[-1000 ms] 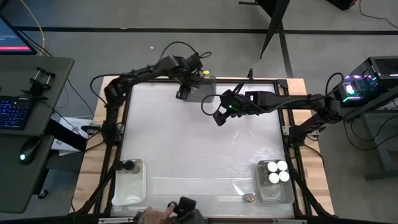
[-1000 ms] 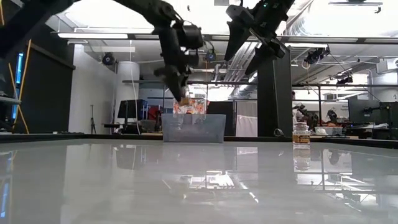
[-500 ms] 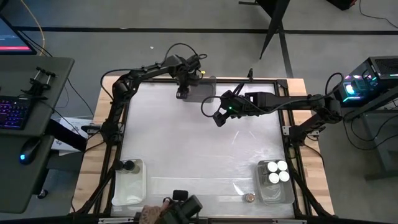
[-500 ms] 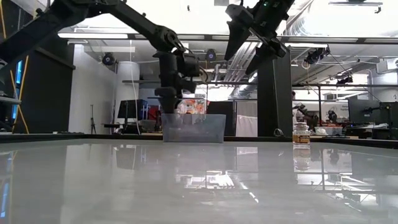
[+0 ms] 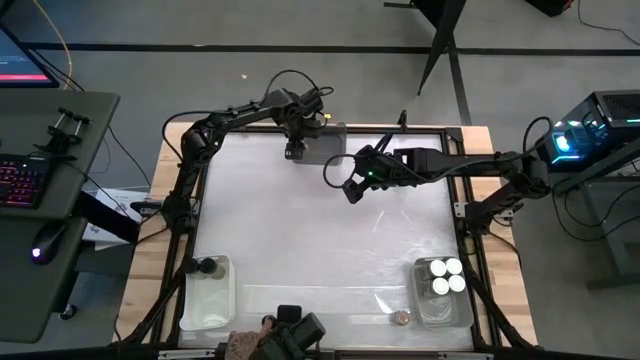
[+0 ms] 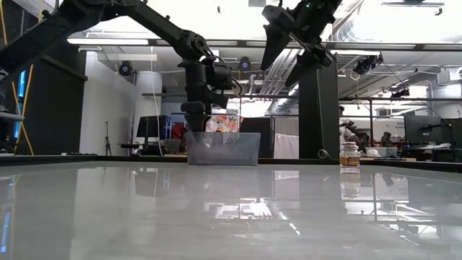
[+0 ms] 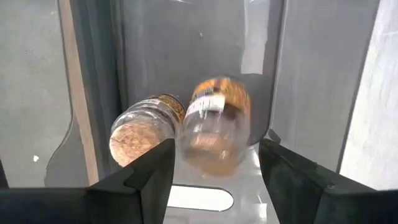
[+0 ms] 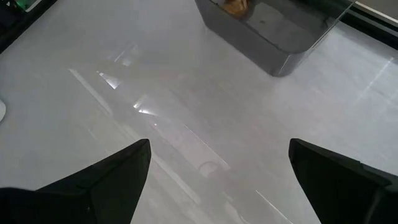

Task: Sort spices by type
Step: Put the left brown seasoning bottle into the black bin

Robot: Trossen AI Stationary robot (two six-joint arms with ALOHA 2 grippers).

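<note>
Cork-topped spice jar [image 7: 214, 134] between open left pincer [image 7: 214, 177] fingers, grey bin [image 7: 311, 81] below

Tabletop: I see a white, glossy table [image 5: 320, 240] with a wooden rim and dark frame rails along its edges.
Far edge: I see a grey bin [image 5: 322, 143] just left of the middle, resting on the surface.
Near left corner: I see a clear bin [image 5: 205, 300] flat on the top.
Near right corner: I see a second clear bin [image 5: 440, 305], its long side along the right edge.
Near edge: I see one brown-topped jar [image 5: 401, 317] standing directly on the surface, just left of that right-hand bin.
</note>
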